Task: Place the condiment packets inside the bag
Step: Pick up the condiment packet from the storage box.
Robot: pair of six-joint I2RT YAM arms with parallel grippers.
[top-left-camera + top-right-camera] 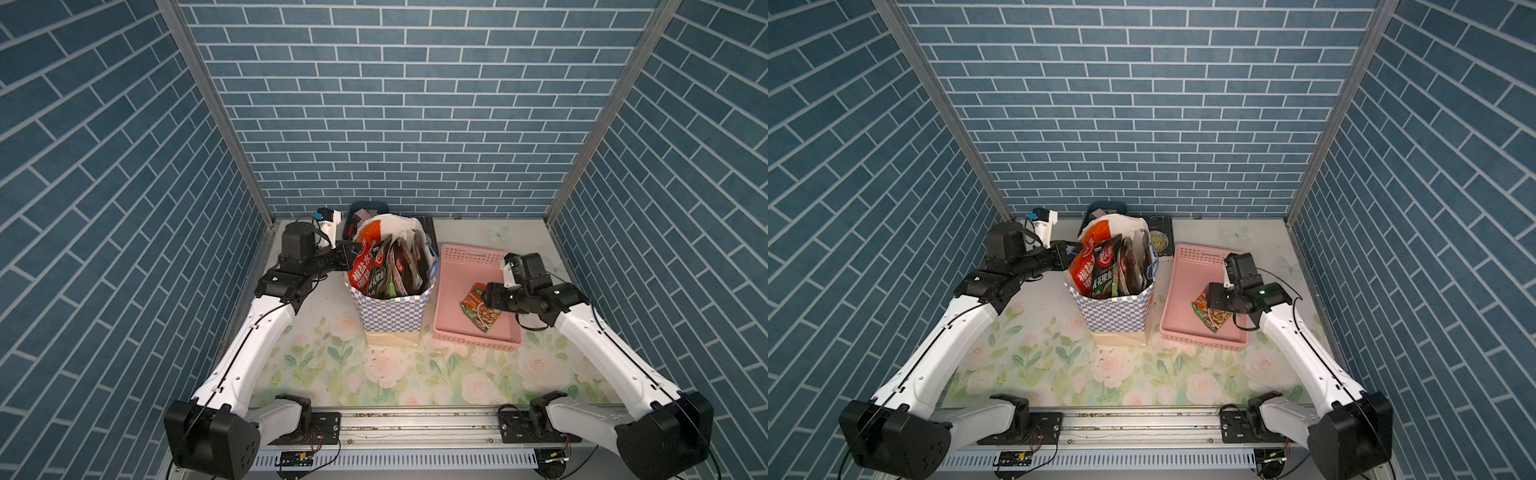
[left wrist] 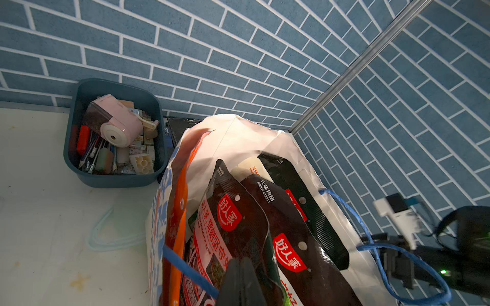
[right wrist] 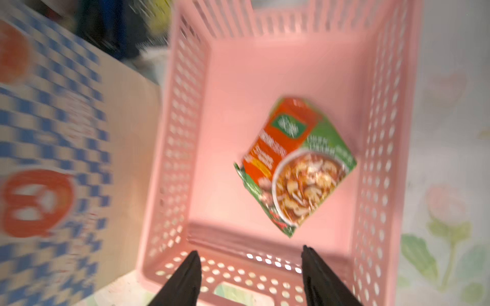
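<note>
bag (image 1: 390,311): checkered paper one, standing upright mid-table with its mouth open, just beside the pink basket. Pretty stuffed already.
pink basket (image 1: 469,250): sits on the robot's right of the bag. Nearly bare, just one thing on its floor.
packets in the bag (image 2: 233,220): a bunch of black ones plus a big orange-red one, standing on end with their tops poking over the rim. I'd call that most of the job done.
left gripper (image 2: 240,265): fingers pressed together at the bag's left rim, right by the blue cord handle (image 2: 185,266). My guess is it's steadying the bag, but I can't tell if it's pinching cord, paper or nothing.
right gripper (image 3: 252,265): fingers spread with nothing between them, hovering over the basket near the small packet. That wrist view is blurry fwiw.
small packet (image 3: 294,164): orange and green with a food photo, lying flat in the basket, nothing touching it. As far as I can see it's the only one left outside the bag, so grab it, drop it in, done.
</note>
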